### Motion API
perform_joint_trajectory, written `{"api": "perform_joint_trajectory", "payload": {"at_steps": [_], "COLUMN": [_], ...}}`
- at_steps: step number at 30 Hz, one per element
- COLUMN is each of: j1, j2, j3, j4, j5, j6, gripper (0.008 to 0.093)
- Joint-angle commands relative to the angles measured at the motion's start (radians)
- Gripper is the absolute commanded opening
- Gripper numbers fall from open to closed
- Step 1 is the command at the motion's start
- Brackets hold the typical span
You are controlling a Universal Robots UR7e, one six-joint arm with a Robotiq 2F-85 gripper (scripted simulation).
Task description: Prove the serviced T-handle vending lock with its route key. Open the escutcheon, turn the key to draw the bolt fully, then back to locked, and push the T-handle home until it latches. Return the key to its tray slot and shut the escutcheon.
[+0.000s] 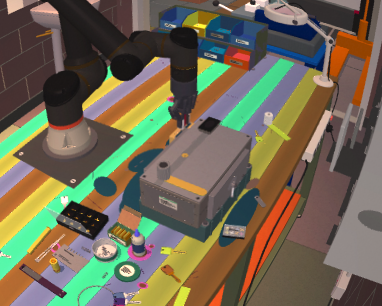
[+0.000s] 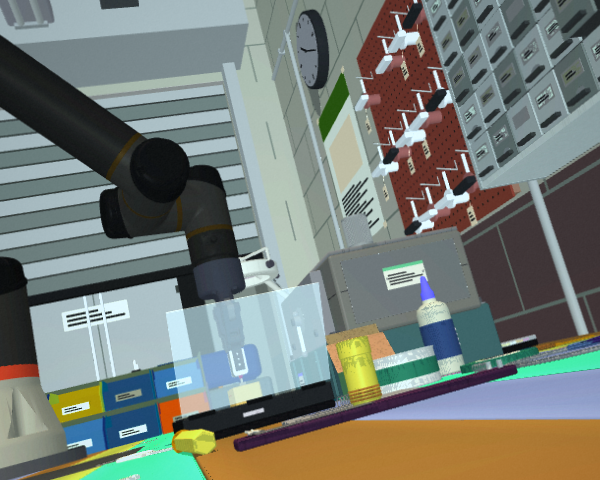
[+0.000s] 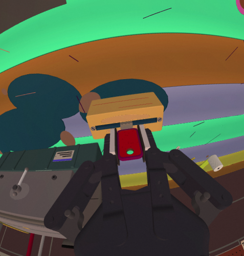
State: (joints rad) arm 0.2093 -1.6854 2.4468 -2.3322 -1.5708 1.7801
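Note:
My gripper (image 3: 129, 143) (image 1: 181, 120) points down over the far left side of the grey lock housing (image 1: 197, 170), just above the small tan key tray (image 3: 125, 113) (image 1: 176, 136). The red-headed route key (image 3: 129, 144) is clamped between its closed fingers, with its blade reaching into the tray's dark slot. The housing's face carries the T-handle (image 3: 19, 184), which I see from the wrist camera. A knurled knob (image 1: 162, 171) and an orange strip (image 1: 187, 184) sit on the housing's top. I cannot make out the escutcheon.
The arm's base plate (image 1: 72, 150) lies left of the housing. A black parts tray (image 1: 82, 218), glue bottle (image 1: 138, 243), tins and loose keys (image 1: 170, 272) clutter the near bench. Bins (image 1: 212, 35) and a lamp (image 1: 307, 35) stand at the far end.

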Motion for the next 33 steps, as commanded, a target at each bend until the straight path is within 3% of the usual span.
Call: {"api": "perform_joint_trajectory", "payload": {"at_steps": [1, 10, 33], "j1": [0.0, 0.0, 0.0], "j2": [0.0, 0.0, 0.0], "j3": [0.0, 0.0, 0.0], "j4": [-0.001, 0.0, 0.0], "j5": [0.0, 0.0, 0.0], "j6": [0.0, 0.0, 0.0], "gripper": [0.008, 0.008, 0.052]}}
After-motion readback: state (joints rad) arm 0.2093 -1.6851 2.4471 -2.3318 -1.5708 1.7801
